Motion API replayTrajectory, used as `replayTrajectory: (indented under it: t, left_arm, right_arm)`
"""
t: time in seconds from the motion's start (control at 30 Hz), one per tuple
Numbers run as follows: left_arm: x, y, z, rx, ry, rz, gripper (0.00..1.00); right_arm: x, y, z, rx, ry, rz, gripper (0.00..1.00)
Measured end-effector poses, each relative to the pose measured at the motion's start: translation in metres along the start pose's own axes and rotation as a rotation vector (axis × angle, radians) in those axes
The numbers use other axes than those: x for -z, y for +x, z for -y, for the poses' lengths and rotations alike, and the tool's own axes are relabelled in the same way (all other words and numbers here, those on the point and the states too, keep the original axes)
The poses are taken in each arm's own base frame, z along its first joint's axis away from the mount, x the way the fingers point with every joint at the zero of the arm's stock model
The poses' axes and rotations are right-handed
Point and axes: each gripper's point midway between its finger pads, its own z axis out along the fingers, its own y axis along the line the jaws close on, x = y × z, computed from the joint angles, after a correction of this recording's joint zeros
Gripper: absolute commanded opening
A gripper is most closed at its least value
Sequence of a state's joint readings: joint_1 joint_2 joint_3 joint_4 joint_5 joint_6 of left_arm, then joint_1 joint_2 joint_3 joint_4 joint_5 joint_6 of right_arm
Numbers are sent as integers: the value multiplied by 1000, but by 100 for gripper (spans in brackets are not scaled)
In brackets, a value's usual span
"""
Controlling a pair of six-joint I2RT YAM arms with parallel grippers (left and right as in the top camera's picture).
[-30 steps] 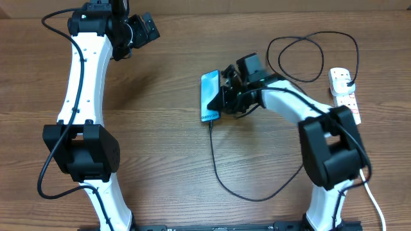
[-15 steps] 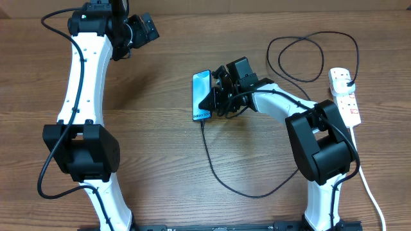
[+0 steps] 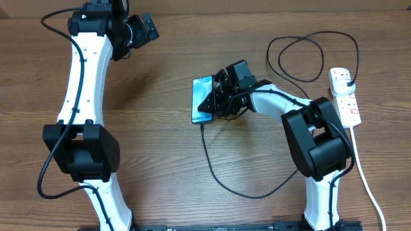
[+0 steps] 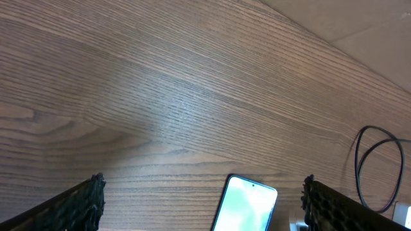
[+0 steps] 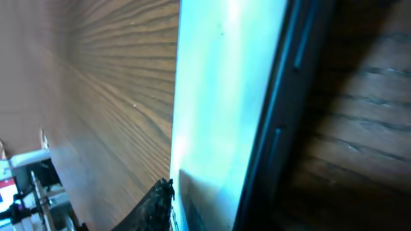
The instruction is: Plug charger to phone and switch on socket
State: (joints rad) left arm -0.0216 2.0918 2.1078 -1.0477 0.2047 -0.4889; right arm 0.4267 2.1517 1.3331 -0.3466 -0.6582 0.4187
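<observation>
Charger (image 3: 207, 151) loops between phone (image 3: 201, 99) and socket (image 3: 347, 102).

- In the overhead view my right hand (image 3: 220, 97) overlaps the right edge of the phone (image 3: 201, 97), and I can't tell how its jaws stand.
- The charger (image 3: 205, 141) tip at the phone's near end is too small for me to judge whether it is seated.
- My right wrist view shows the phone blurred and cut off at top and bottom.
- My left wrist view crops the phone at the bottom edge.
- The socket (image 3: 345, 96) switches are too small to read.

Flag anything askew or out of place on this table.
The phone sits slightly skewed in the middle of the table, with the right gripper crowding its right edge. The charger runs to its near end. Nothing looks spilled or damaged.
</observation>
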Motion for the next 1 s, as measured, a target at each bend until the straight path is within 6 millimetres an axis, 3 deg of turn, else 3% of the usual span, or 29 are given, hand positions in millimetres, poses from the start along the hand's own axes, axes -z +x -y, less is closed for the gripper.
replayTrajectory:
  t: [0.2, 0.5, 0.63, 0.73, 0.83, 0.9, 0.93, 0.97, 1.0]
  left_arm:
    - [0, 0, 0, 0, 0, 0, 100]
    - [0, 0, 0, 0, 0, 0, 100]
    - [0, 0, 0, 0, 0, 1, 100]
    - [0, 0, 0, 0, 0, 0, 100]
    - [0, 0, 0, 0, 0, 0, 100]
    - [0, 0, 0, 0, 0, 1, 100]
    - [0, 0, 0, 0, 0, 0, 100]
    - [0, 0, 0, 0, 0, -1, 100]
    - [0, 0, 0, 0, 0, 1, 100]
  right_arm:
    - [4, 2, 2, -23, 32, -18, 52]
    - [28, -7, 23, -83, 280, -13, 53]
    - [50, -12, 29, -78, 387, -38, 55]
    - [83, -30, 22, -65, 471, -22, 61]
    - [121, -53, 19, -70, 544, 36, 73]
    - [154, -71, 20, -77, 589, 92, 78]
    - [185, -84, 26, -104, 629, 145, 81]
    - [192, -87, 28, -112, 636, 159, 83]
    - [212, -94, 36, -133, 662, 192, 86]
